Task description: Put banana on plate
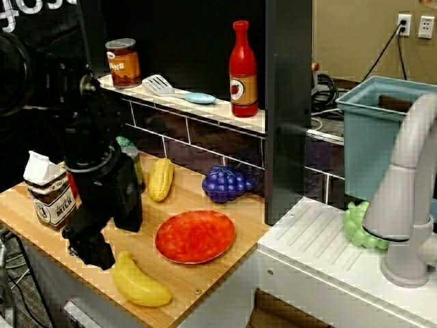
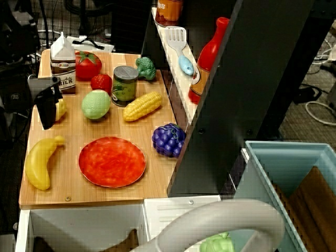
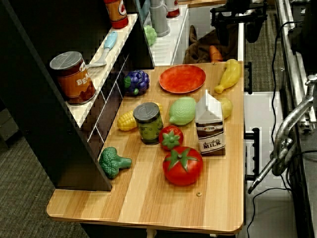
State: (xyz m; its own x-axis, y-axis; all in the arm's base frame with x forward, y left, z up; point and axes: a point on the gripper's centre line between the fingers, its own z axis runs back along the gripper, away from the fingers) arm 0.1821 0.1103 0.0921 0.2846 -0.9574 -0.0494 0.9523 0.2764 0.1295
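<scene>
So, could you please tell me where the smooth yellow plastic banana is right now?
In the overhead view the smooth yellow plastic banana lies on the wooden counter near its front left corner, just left of the round red-orange plate, not touching it.

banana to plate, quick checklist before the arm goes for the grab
1. Banana free to grasp: ok, it lies alone near the counter's front edge with nothing on it.
2. Plate free of other items: ok, its red surface is bare.
3. Path from banana to plate: ok, they sit side by side with only bare wood between.
4. Gripper holding nothing: ok, its fingers are open with nothing between them.
5. Gripper over the banana: not ok, it sits further back, by the lemon.
6. Lookalikes: ok, the corn cob lies well away from the banana.
</scene>
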